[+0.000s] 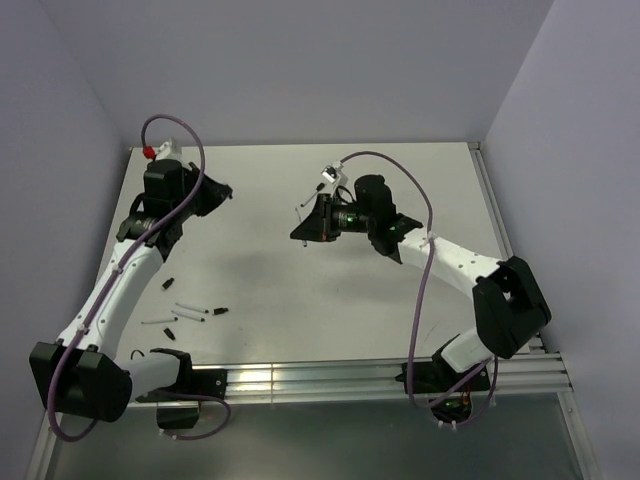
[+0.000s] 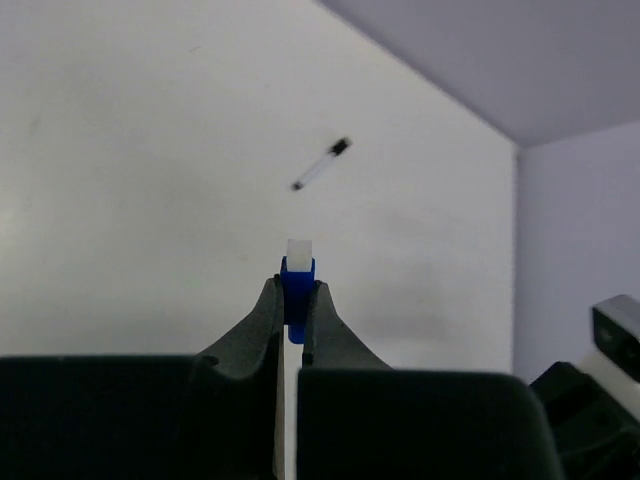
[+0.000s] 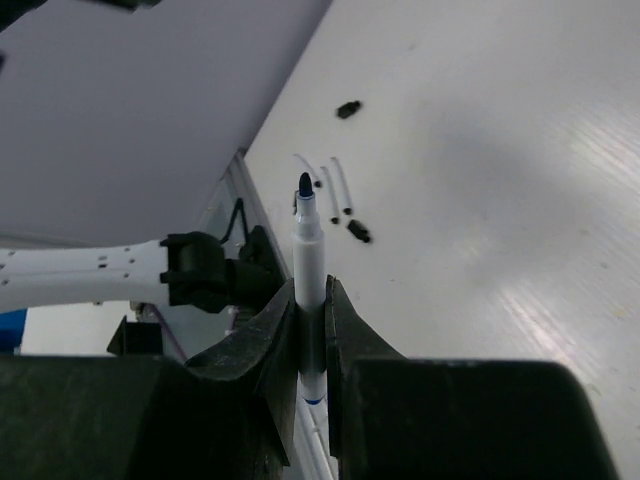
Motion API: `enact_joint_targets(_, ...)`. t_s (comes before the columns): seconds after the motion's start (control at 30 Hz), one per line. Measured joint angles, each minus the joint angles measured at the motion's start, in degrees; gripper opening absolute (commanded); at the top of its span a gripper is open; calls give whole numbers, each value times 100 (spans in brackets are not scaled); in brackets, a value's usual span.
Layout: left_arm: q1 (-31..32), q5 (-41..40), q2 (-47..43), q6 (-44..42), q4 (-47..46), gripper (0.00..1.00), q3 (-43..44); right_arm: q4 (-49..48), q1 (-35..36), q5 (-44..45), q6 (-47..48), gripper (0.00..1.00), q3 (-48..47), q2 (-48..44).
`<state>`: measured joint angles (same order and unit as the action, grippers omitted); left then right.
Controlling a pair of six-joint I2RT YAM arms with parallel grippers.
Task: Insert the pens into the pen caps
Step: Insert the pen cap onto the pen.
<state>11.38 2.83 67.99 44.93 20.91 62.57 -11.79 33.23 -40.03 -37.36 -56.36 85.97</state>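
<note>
My left gripper [image 2: 297,291] is shut on a blue pen cap [image 2: 297,278]; a white stub shows above the cap. From above, this gripper [image 1: 218,190] hangs over the table's back left. My right gripper [image 3: 312,287] is shut on a white pen [image 3: 307,240] whose blue tip points out past the fingertips. From above, that gripper [image 1: 301,230] is over the middle of the table and faces left. Three loose pens [image 1: 190,308] and black pen caps [image 1: 167,285] lie at the front left. A further pen [image 2: 320,165] shows beyond the blue cap.
The white table [image 1: 330,300] ends at a metal rail [image 1: 330,380] in front, and lilac walls close the back and both sides. The left arm's white link [image 3: 90,272] crosses the right wrist view. A purple cable [image 1: 420,290] hangs along the right arm.
</note>
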Motion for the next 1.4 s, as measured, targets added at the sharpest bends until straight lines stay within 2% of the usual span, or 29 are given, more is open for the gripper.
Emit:
enact_joint_targets(0.1, -7, 710, -79, -105, -839, 0, -162, -149, 387, 66, -2, 0, -24, -236)
enact_joint_targets(0.3, 216, 1589, -232, -177, -1845, 0, -505, -597, 1027, 164, -120, 0, -33, -437)
enact_joint_targets(0.57, 409, 2441, -719, -70, -2900, 0, -1316, -861, 1207, 503, -227, 0, -33, -442)
enact_joint_targets(0.97, 632, 2855, -1355, -70, -3744, 0, -1631, -1204, 1451, 968, -326, 0, 2, -439)
enact_joint_targets(1.4, 734, 2929, -1375, -70, -3832, 0, -1735, -1182, 1464, 1421, -321, 0, 271, -612)
